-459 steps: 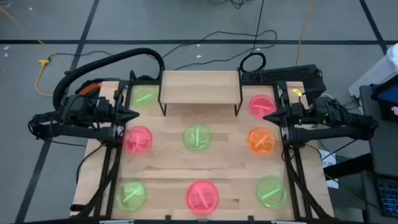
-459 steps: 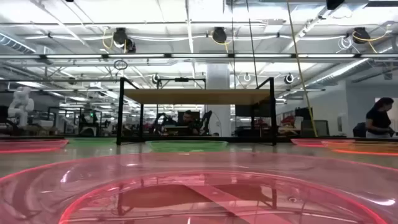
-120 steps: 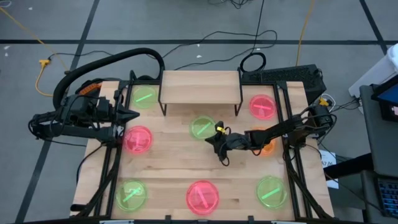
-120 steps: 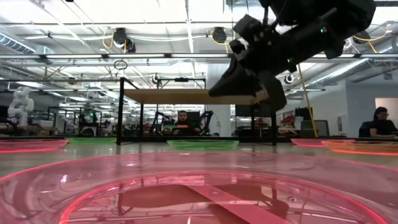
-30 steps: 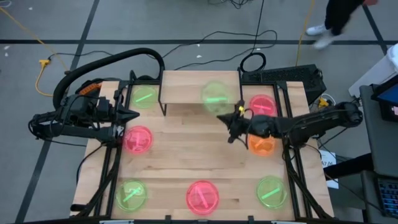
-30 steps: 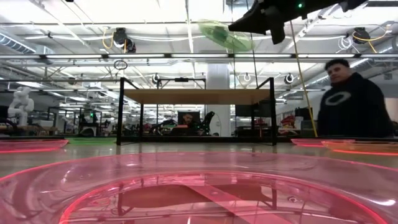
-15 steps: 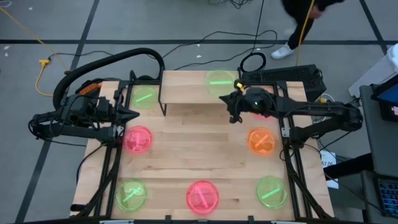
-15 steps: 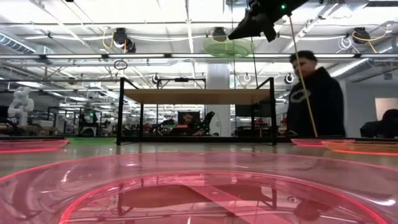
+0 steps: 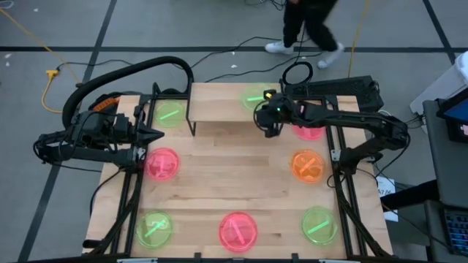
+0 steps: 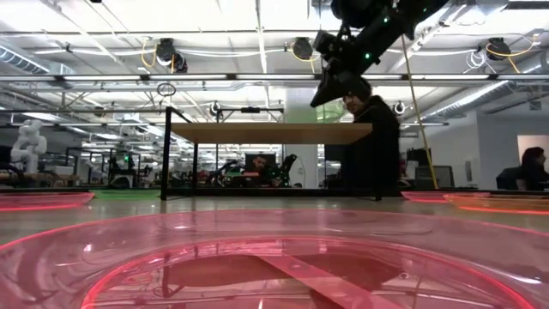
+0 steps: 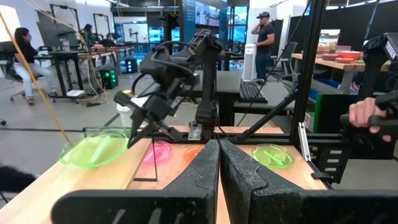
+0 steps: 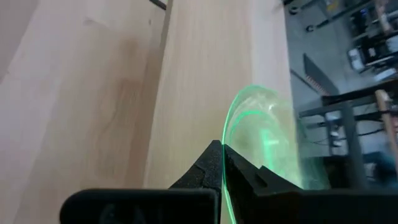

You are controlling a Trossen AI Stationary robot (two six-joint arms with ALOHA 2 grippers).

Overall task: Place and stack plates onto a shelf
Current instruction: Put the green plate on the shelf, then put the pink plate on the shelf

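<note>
Right now I see the green plate [image 9: 255, 98] over the shelf [image 9: 219, 102], near its right end, with my right gripper [image 9: 268, 111] pinched shut on its rim. My left gripper [image 11: 217, 163], fingers together, waits at the table's [image 9: 234, 183] left edge.

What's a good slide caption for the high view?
Right tool lowers a green plate onto the shelf; left tool waits at the table's left edge.

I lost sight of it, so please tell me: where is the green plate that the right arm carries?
In the high view, the green plate is over the shelf's right end, pinched in the right gripper, beside the pink plate.
</note>
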